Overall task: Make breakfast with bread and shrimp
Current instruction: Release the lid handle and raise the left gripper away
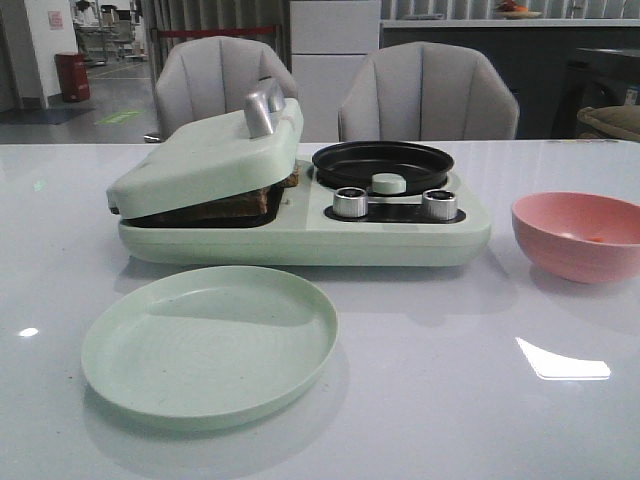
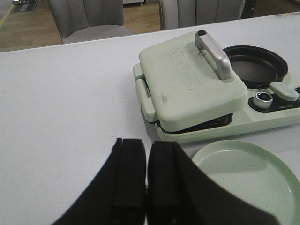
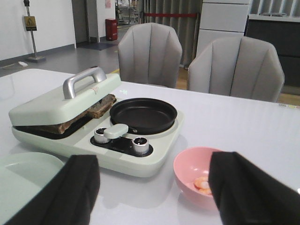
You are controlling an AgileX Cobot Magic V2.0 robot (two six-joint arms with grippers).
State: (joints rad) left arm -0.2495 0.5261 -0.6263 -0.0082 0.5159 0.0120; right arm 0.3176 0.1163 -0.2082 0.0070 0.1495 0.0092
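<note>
The bread (image 1: 238,204) lies in the sandwich press of a pale green breakfast maker (image 1: 300,240). The lid (image 1: 205,160), with a silver handle, rests tilted on it. The bread's brown edge also shows in the right wrist view (image 3: 99,108). The shrimp (image 3: 202,183) lie in a pink bowl (image 1: 578,235) to the right of the maker. The black round pan (image 1: 382,165) on the maker is empty. My left gripper (image 2: 146,173) is shut and empty, above the table to the left of the maker. My right gripper (image 3: 154,194) is wide open and empty, near the bowl (image 3: 197,176). Neither gripper shows in the front view.
An empty pale green plate (image 1: 210,345) lies in front of the maker. Two silver knobs (image 1: 350,202) and a pale green knob (image 1: 389,183) sit on the maker's panel. Two grey chairs (image 1: 425,95) stand behind the table.
</note>
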